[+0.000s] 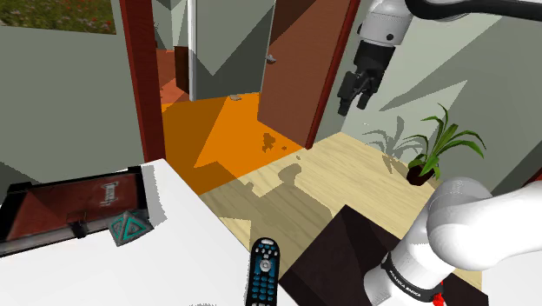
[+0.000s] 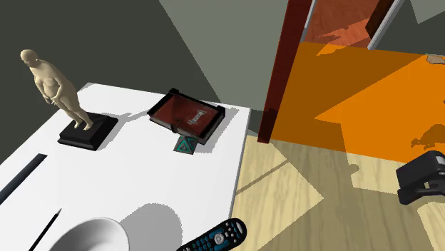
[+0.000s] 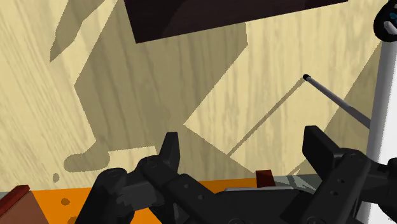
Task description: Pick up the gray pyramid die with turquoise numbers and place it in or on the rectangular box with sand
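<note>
**A:** Shoulder view, entries?

**B:** Gripper (image 1: 353, 103): all black, on the white arm, hanging in the air above the wooden floor (image 1: 347, 174), in front of the gray wall, just right of a red-brown door (image 1: 300, 69).
Pyramid die (image 1: 128, 228): gray with turquoise markings, resting on the white table (image 1: 191, 252) towards the view's left, well apart from the gripper.
Rectangular box (image 1: 61, 209): dark rim, reddish-brown filling, just beside the die on its far side. Whether the two touch, I cannot tell.
Remote control (image 1: 263, 271): dark with blue buttons, at the table's near edge.
Potted plant (image 1: 434, 149): on the floor by the wall, at the view's right.

**A:** Second exterior view?

**B:** Die (image 2: 185, 145): on the table (image 2: 142, 178), at the box's (image 2: 187, 113) near edge.
Figurine (image 2: 53, 84): beige, standing upright on a black base (image 2: 87, 132), left of the box.
White bowl (image 2: 93, 234) and remote control (image 2: 214, 239): along the bottom edge.
Gripper (image 2: 422, 180): over the floor at the view's right, clear of the table.

**A:** Wrist view?

**B:** Gripper (image 3: 243, 137): both fingers (image 3: 170, 149) stand wide apart, with nothing between them and nothing held. Pale wooden floor (image 3: 191, 95) lies beyond them, crossed by shadows. A thin dark rod (image 3: 337, 102) slants beside the far finger.
</note>
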`<action>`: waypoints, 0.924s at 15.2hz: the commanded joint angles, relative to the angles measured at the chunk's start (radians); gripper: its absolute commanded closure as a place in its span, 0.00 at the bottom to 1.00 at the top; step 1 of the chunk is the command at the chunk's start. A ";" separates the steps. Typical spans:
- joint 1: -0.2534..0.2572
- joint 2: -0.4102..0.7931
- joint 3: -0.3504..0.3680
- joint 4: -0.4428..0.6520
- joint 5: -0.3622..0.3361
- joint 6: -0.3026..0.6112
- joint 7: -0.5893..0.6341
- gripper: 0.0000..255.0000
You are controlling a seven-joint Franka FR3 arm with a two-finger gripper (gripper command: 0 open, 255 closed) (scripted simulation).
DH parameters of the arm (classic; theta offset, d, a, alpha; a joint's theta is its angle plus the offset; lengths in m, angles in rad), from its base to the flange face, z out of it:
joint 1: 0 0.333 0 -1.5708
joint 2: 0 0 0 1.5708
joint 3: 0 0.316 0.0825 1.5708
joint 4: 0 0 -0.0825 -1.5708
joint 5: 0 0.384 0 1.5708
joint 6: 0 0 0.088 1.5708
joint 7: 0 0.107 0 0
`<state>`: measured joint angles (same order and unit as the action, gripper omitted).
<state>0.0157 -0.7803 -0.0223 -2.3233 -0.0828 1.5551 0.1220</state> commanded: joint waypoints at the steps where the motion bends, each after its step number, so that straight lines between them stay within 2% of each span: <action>1: 0.000 0.000 0.000 0.000 0.000 0.000 0.000 0.00; 8: 0.053 0.030 0.053 -0.142 0.125 0.217 0.090 0.00; 14: 0.110 0.109 0.108 -0.218 0.233 0.423 0.151 0.00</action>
<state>0.1145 -0.6844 0.0748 -2.5248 0.1297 1.9363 0.2618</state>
